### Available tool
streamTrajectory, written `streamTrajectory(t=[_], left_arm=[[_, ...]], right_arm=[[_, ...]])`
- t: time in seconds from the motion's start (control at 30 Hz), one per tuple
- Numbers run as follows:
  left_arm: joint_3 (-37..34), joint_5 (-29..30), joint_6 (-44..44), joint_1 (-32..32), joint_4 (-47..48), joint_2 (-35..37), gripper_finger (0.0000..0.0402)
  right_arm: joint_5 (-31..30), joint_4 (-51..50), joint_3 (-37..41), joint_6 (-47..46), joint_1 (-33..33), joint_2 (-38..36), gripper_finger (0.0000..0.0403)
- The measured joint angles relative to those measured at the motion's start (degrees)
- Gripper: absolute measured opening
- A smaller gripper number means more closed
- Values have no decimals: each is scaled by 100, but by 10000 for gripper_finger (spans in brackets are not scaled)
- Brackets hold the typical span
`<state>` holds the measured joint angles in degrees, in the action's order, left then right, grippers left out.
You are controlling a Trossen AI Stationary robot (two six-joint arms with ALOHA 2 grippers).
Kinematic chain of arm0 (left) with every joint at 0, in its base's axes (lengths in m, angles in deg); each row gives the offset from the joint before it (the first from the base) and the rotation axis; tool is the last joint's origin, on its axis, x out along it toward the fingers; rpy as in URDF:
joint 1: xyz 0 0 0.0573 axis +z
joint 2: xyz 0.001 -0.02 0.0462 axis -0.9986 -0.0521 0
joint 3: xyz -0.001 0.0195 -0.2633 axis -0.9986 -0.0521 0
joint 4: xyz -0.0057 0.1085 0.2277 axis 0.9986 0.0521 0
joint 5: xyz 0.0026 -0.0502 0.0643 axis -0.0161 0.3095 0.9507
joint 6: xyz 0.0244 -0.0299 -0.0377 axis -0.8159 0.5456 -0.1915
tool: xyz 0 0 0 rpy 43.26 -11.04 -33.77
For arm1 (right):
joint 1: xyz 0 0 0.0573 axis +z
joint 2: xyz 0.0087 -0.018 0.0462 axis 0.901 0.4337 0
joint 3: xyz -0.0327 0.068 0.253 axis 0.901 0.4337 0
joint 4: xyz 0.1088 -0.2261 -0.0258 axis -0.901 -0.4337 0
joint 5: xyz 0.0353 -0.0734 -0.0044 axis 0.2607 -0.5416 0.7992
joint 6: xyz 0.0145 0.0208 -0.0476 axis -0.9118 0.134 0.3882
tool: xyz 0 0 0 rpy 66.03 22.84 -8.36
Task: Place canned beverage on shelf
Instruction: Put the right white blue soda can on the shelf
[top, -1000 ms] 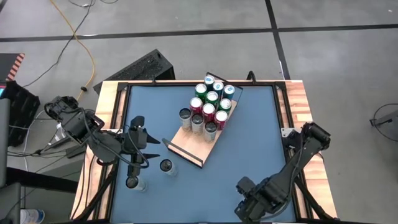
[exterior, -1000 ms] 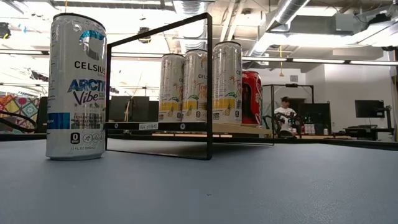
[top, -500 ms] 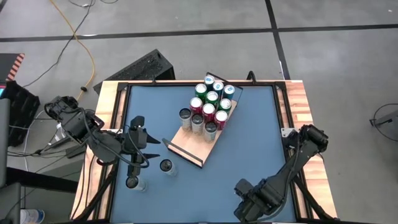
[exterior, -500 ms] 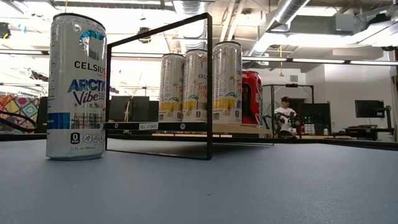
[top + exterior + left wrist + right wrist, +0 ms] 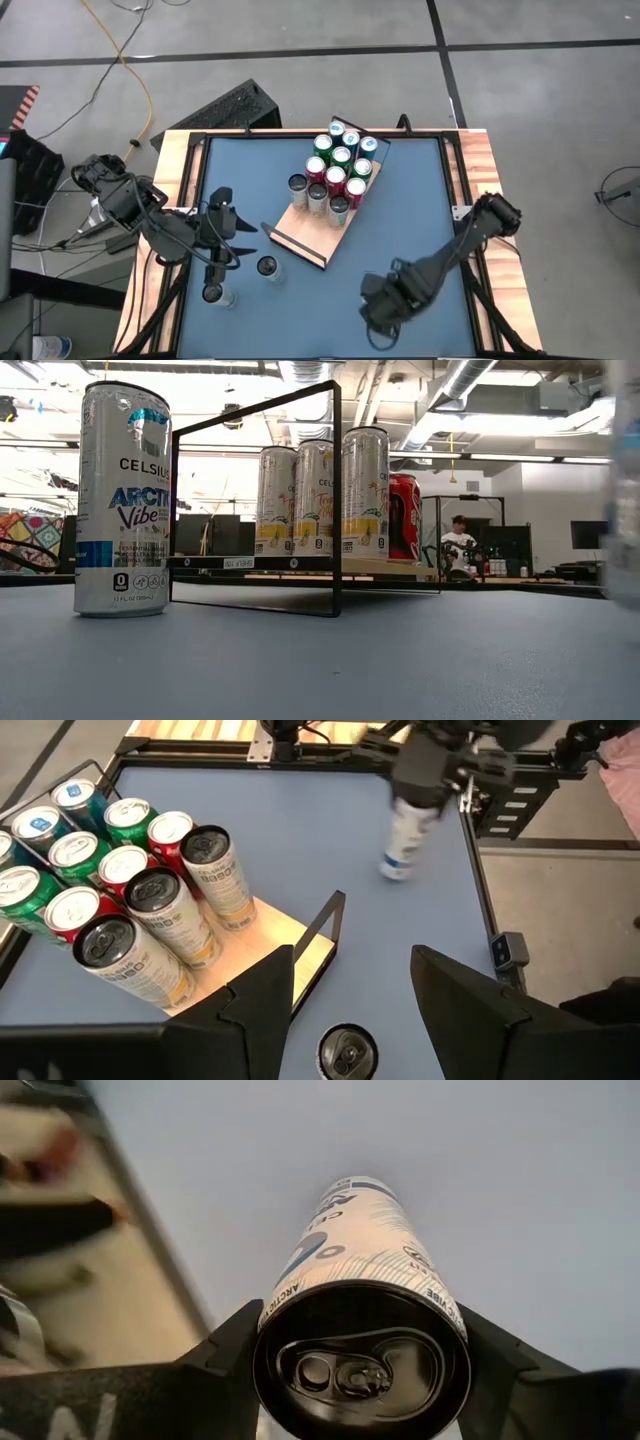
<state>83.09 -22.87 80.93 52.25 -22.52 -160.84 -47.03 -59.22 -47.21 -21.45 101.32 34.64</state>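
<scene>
In the high view the shelf (image 5: 318, 220), a light-wood board with a dark lip and wire rail, lies at an angle near the middle of the blue table (image 5: 400, 200); its far end is filled with a cluster of cans (image 5: 336, 165) in red, green, teal and pale yellow, while the near end by the rail is bare wood; a loose can (image 5: 267, 267) stands upright on the table just off that near end; the left gripper (image 5: 213, 290) hangs over the table's left edge near a pale object it partly hides; the right gripper (image 5: 380, 305) sits over the near-right part of the table, well apart from the shelf. In the low view a white can (image 5: 123, 500) stands upright on the tabletop beside the black wire rail (image 5: 335, 500); pale yellow cans (image 5: 315, 495) and a red can (image 5: 405, 518) stand on the board behind it; a person (image 5: 460, 540) sits in the room beyond. In the left wrist view the left fingers (image 5: 260, 995) stand wide apart with nothing between them; farther off the right gripper carries a held can (image 5: 405, 840) tilted above the table. In the right wrist view the right fingers (image 5: 225, 1350) are closed against both sides of this can, its dark lid nearest the camera.
</scene>
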Motion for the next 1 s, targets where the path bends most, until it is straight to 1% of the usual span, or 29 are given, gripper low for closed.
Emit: streamTrajectory(t=[0.17, 0.3, 0.43, 0.53, 0.67, 0.77, 1.0], left_arm=[[0, -20, 7, -2, 0, 0, 187], [0, -20, 11, 0, 0, 0, 187], [0, -19, 20, 0, 2, 0, 187], [1, -18, 51, 0, 2, 0, 187], [0, -16, 55, 0, 3, 0, 187], [1, -14, 55, -1, 10, 0, 187], [0, 186, 165, -2, 186, 0, 187]], right_arm=[[-22, -984, -534, 1733, -580, -10, 222], [-370, -1343, -1096, 3338, -1010, -10, 222], [-951, -1330, -1619, 4587, -1355, -14, 222], [-1217, -1347, -1852, 5702, -1558, -21, 222], [-1600, -1355, -1908, 7167, -1726, -21, 222], [-1844, -1305, -1908, 7985, -1817, -13, 222], [-1771, -754, -1908, 9600, -1955, 5, 222]])
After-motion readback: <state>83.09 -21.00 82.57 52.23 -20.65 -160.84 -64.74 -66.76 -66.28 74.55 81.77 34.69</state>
